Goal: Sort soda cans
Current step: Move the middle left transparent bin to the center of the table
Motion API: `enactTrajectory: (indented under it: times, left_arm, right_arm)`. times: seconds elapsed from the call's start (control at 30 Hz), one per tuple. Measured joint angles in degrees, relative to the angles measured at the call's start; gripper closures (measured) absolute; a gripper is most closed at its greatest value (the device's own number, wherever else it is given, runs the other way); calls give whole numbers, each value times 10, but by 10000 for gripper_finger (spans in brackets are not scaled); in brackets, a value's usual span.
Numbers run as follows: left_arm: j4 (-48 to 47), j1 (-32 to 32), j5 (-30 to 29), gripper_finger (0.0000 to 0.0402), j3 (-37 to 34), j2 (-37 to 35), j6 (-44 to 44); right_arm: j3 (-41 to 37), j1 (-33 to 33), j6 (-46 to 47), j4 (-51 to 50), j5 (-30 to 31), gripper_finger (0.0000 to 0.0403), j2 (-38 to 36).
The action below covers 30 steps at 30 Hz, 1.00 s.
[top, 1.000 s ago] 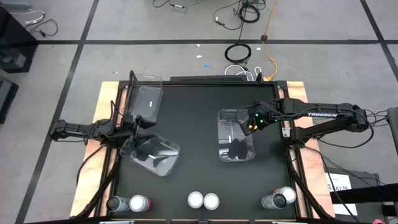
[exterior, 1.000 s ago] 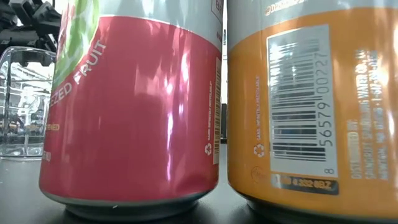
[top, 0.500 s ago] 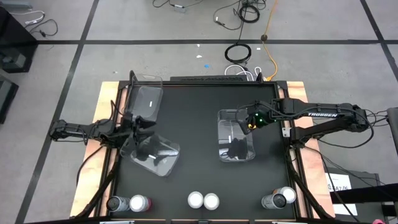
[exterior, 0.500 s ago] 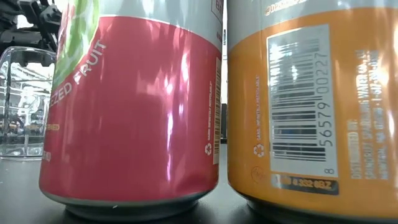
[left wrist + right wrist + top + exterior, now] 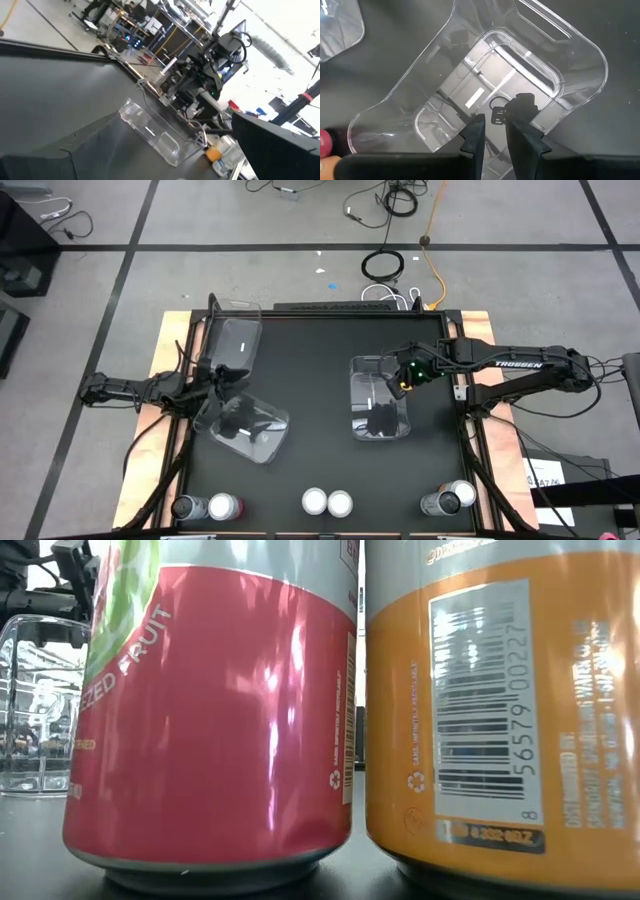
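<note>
While my right gripper (image 5: 494,131) hangs over a clear bin (image 5: 485,85), its fingers stand nearly pressed together, pinching nothing. My left gripper (image 5: 218,385) sits by another bin (image 5: 248,428); it is wide open. Six soda cans (image 5: 327,502) line the surface's (image 5: 310,340) near edge.

Setting: a robotics lab or workshop, seen from above and from the left arm's wrist camera.
Floor: bare grey concrete (image 5: 90,290) crossed by dark lines, on every side of the rig.
Cabling: loose cables (image 5: 400,200) at 12 o'clock of the table, with a coiled black cable (image 5: 382,265) and an orange cord (image 5: 436,240) trailing toward the frame.
Rig: a black table (image 5: 320,350) in a metal frame on wooden boards (image 5: 172,325), a dark arm mounted at 9 o'clock and at 3 o'clock.
Background: the wrist view shows metal racks and equipment (image 5: 150,25) beyond the table, and the other arm (image 5: 200,90).
</note>
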Motion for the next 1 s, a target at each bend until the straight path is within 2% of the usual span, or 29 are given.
enactTrajectory:
  times: [0.3,0.47,0.63,0.8,1.0]
  left_arm:
    - [-7,0,6,13,5,8,-28]
    - [-39,0,-5,13,59,55,3]
    - [-77,0,-3,13,132,143,64]
    - [-166,0,34,13,216,255,110]
    - [-192,0,76,13,303,371,189]
  right_arm:
    - [0,0,-16,0,0,332,0]
    - [0,0,-22,0,0,332,0]
    - [0,0,-30,-1,-1,332,0]
    - [0,0,-30,-1,0,332,0]
    - [0,0,-39,-2,0,332,0]
